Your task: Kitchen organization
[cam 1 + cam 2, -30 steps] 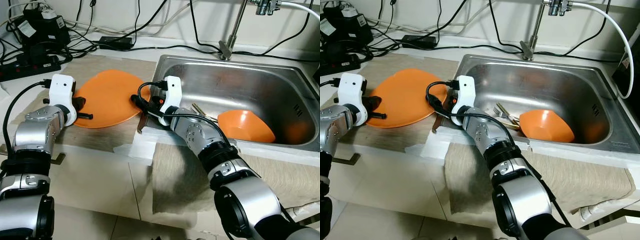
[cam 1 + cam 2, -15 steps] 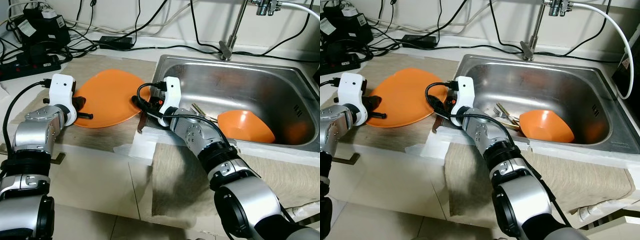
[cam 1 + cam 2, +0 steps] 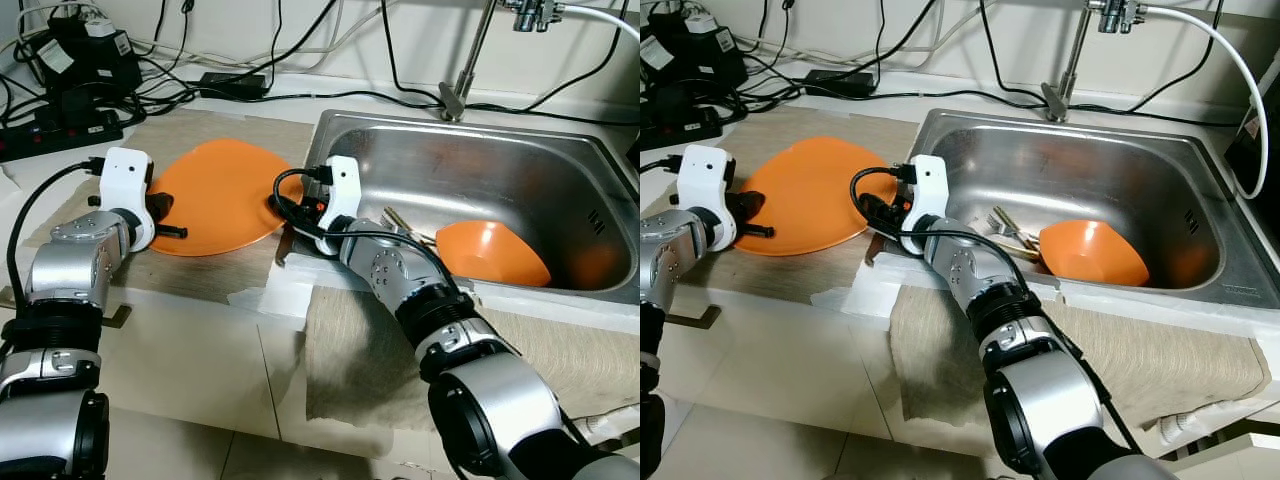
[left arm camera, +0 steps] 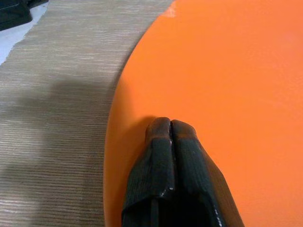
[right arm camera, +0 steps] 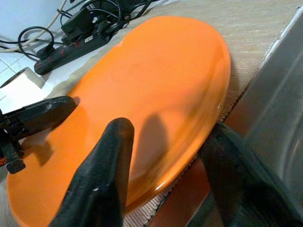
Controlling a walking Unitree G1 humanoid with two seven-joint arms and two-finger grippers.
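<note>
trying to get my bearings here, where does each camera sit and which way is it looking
Left eye view, right eye view: on the head, looking forward and down at the counter and sink; both silver arms show.
Left wrist view: along the left pincer, shut fingers resting on the orange plate.
Right wrist view: along the right pincer, open, one finger above and one below the plate's near-sink edge.
Shared: all views show the plate; the right wrist view also catches the left pincer.

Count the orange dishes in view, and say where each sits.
2. An orange plate lies right side up on the mat left of the sink, with the left claw and right claw at its edges. An orange bowl rests inside the sink. Others may be hidden.
</note>
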